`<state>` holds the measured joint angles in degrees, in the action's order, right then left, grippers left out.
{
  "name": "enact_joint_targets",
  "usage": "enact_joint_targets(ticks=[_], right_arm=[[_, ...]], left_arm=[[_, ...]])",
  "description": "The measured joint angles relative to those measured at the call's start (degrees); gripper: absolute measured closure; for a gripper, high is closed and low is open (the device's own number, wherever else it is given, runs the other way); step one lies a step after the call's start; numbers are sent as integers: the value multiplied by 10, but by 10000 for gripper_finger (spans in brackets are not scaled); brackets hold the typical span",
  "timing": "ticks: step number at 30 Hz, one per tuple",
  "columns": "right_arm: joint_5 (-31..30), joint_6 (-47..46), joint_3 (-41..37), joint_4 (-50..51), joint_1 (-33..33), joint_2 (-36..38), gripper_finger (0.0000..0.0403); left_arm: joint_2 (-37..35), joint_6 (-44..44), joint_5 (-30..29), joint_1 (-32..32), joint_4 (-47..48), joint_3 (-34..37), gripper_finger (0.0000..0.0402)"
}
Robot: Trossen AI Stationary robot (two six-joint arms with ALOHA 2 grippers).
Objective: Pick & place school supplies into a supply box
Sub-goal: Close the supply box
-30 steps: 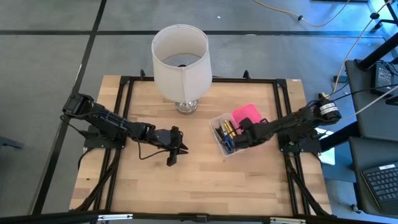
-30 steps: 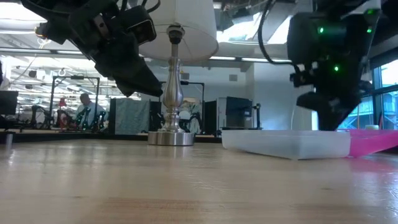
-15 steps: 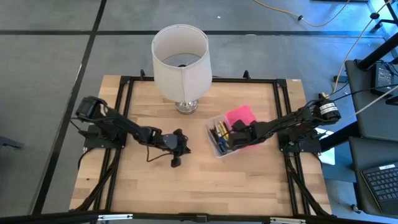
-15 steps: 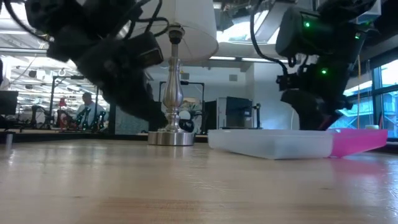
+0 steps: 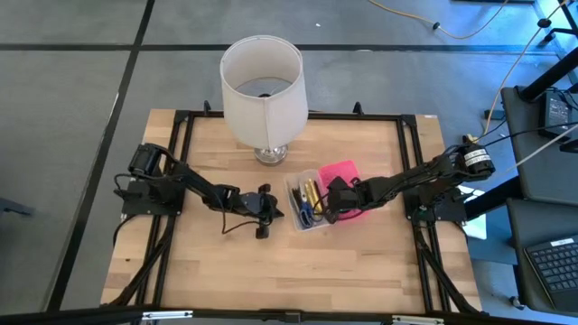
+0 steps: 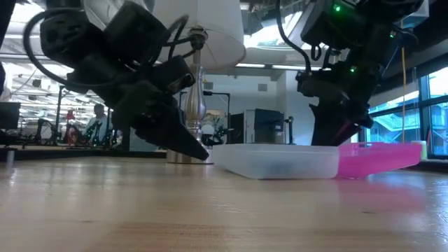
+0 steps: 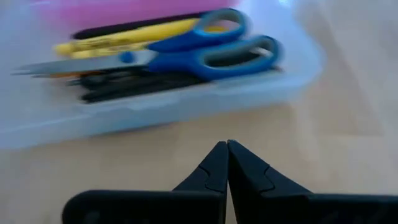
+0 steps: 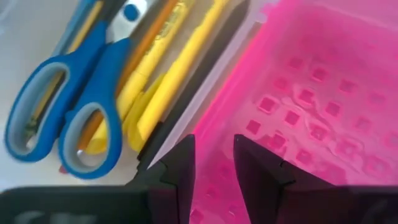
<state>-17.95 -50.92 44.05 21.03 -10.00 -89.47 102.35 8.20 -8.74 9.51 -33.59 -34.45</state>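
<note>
The supply box is a clear tray (image 5: 302, 200) with its pink textured lid (image 5: 343, 173) lying open beside it. Blue-handled scissors (image 7: 205, 53), yellow pencils (image 8: 168, 74) and dark pens lie inside the tray. My left gripper (image 5: 276, 212) is shut and low over the table. Its tips (image 7: 227, 146) point at the tray's long wall (image 7: 155, 112) from the table's left, with a strip of bare wood between. My right gripper (image 5: 328, 205) stands over the open lid beside the tray, its fingers a narrow gap apart. My right gripper comes from above, slanting in from the table's right. Its fingers (image 8: 183, 162) point down into the open lid's inside (image 8: 211, 134), right beside the edge where lid and tray join. Whether a finger presses the tray's wall or the lid's floor, I cannot tell. The box rests flat on the table.
A white lamp (image 5: 262, 86) stands on its metal foot (image 6: 189, 155) near the far edge, just behind the box. Bare wood lies toward the near edge (image 5: 289, 271). Beyond the table the low view shows a room with a person far off.
My right gripper moved toward the table's left, and the box slid left along the table with it, turning slightly. My left gripper moved right toward the box and came down close to the table, closing shut.
</note>
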Motion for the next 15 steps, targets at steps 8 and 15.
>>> enact_joint_targets(ticks=[8,15], right_arm=[[-9,20,0,-17,0,1,289],[-62,-8,75,179,-1,27,289]], left_arm=[[0,13,-21,-36,4,0,398],[0,21,-7,-56,8,0,398]])
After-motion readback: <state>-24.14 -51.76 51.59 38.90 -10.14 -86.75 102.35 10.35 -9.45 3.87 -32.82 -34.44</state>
